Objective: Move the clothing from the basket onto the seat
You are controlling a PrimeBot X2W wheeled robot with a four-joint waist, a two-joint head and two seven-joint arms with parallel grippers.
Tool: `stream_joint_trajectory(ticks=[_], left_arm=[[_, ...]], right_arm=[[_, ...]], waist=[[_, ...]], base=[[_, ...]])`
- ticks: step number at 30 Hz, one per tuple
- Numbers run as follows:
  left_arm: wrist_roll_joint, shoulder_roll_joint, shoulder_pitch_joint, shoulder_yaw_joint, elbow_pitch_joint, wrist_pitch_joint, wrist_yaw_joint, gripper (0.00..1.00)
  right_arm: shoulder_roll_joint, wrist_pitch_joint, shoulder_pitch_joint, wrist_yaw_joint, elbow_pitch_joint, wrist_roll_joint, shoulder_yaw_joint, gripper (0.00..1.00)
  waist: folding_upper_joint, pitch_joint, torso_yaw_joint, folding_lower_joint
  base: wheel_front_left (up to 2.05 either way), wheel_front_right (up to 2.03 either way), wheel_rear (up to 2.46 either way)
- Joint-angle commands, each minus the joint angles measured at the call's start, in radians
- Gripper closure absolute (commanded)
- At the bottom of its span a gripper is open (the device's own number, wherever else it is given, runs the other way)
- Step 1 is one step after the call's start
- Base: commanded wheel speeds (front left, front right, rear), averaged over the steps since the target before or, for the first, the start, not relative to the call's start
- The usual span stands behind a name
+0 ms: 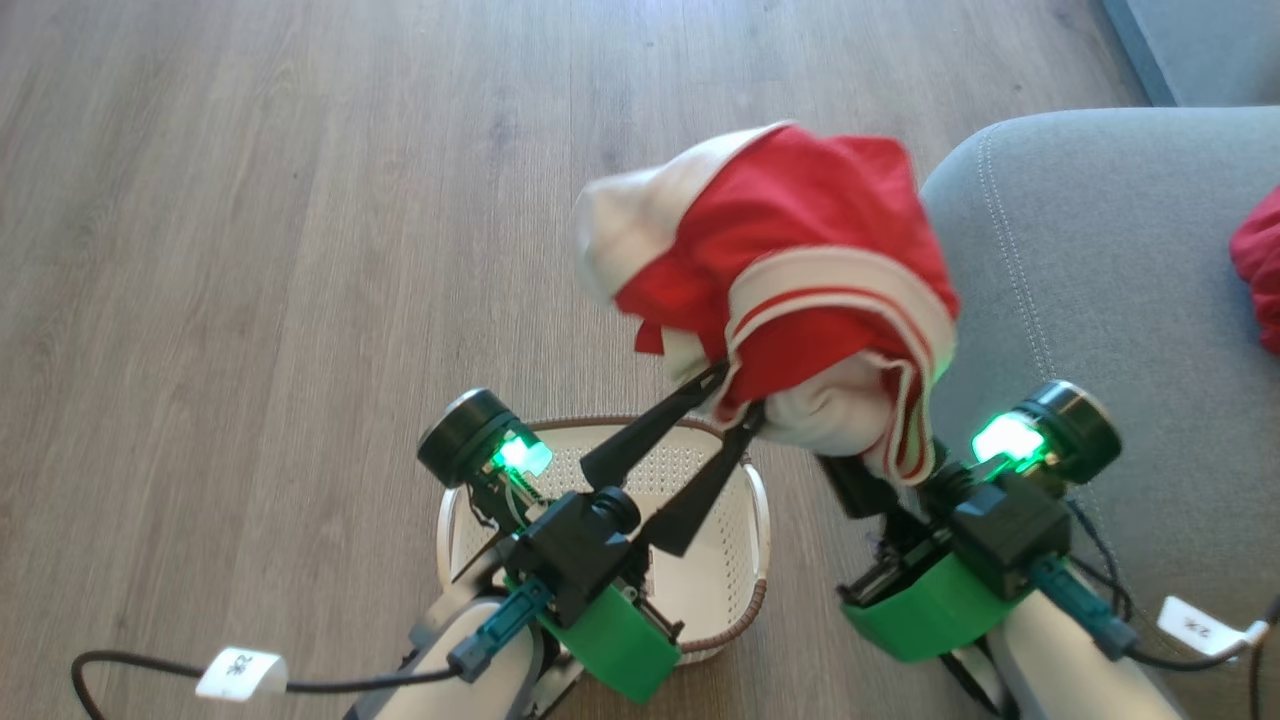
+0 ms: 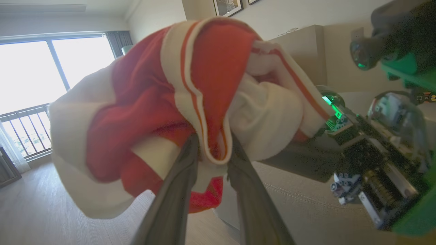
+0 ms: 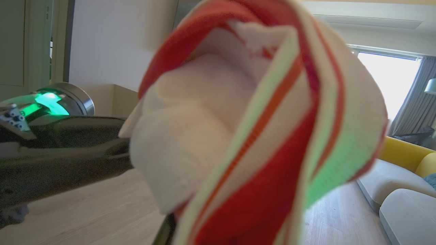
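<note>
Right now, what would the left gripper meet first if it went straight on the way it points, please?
The red and white garment: a fold of it lies between the fingers of the left gripper. Beyond it, perhaps the seat; depth is unclear.

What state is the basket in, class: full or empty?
Empty, as far as it shows: the basket's bare perforated floor is visible, and the red and white garment hangs above it. The left gripper hides part.

Wood-plank floor (image 1: 250, 250) carries cream basket (image 1: 735, 560); grey seat (image 1: 1100, 300) beside it carries plain red garment (image 1: 1262, 265).
</note>
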Motion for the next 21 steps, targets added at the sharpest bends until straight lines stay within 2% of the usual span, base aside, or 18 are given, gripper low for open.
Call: stream_joint_trajectory(ticks=[1,4,6,21], left_arm=[[0.005,0.004,-0.017,0.026,-0.024,0.004,-0.001,0.52],[0.008,0.002,-0.017,0.030,-0.027,0.004,0.000,0.17],[0.010,0.001,-0.018,0.033,-0.029,0.004,0.001,0.01],[0.011,0.009,0.002,0.054,0.042,0.004,0.001,0.00]], right_arm=[[0.021,-0.008,-0.050,-0.001,-0.061,0.006,-0.010,1.00],[0.025,-0.008,-0.050,-0.001,-0.069,0.005,-0.023,1.00],[0.026,-0.008,-0.048,-0.001,-0.073,0.003,-0.029,1.00],[0.020,-0.008,-0.056,-0.001,-0.090,-0.011,-0.104,1.00]], waist=[[0.0000,0.003,-0.001,0.0000],[0.0000,0.005,-0.001,0.0000],[0.0000,0.005,-0.001,0.0000],[0.0000,0.009,-0.011,0.0000]], base=[[0.00,0.00,0.00],[0.00,0.00,0.00],[0.00,0.00,0.00],[0.00,0.00,0.00]])
